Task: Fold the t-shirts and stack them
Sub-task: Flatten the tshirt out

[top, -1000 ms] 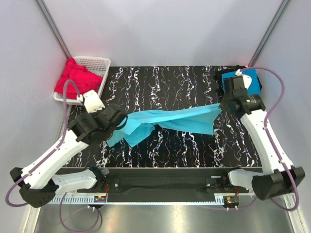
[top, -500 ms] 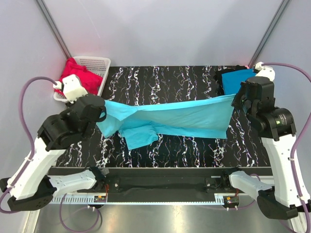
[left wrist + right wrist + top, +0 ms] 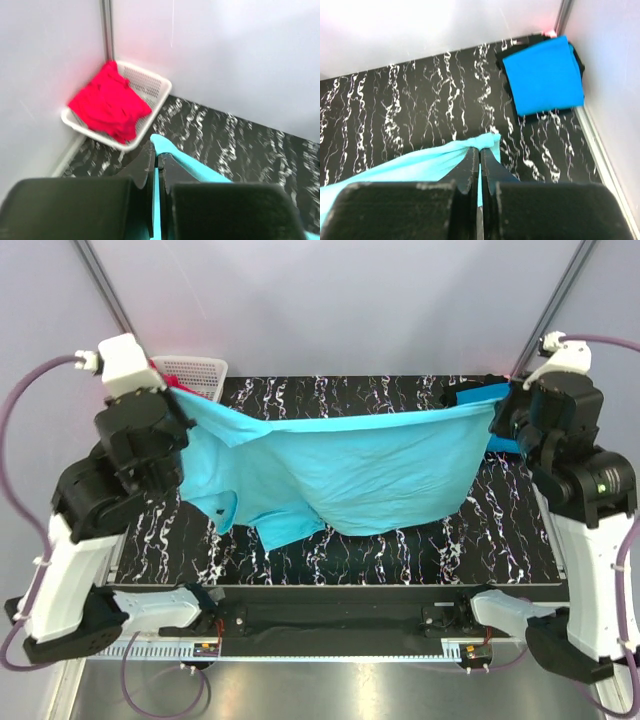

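Note:
A light turquoise t-shirt (image 3: 340, 465) hangs stretched above the table between both arms, its lower part drooping toward the front. My left gripper (image 3: 158, 150) is shut on its left corner, high near the basket. My right gripper (image 3: 480, 152) is shut on its right corner, raised at the table's right side. A folded deeper blue t-shirt (image 3: 544, 75) lies on a black t-shirt (image 3: 506, 56) at the back right corner. Red t-shirts (image 3: 109, 102) fill the basket.
A white lattice basket (image 3: 145, 86) stands at the back left corner against the wall. The black marbled table (image 3: 400, 540) is bounded by grey walls and two slanted metal posts (image 3: 112, 300).
Both arms have risen and spread apart, lifting the upper part of the turquoise t-shirt higher and pulling it out from a bunched strip into a wide hanging sheet.

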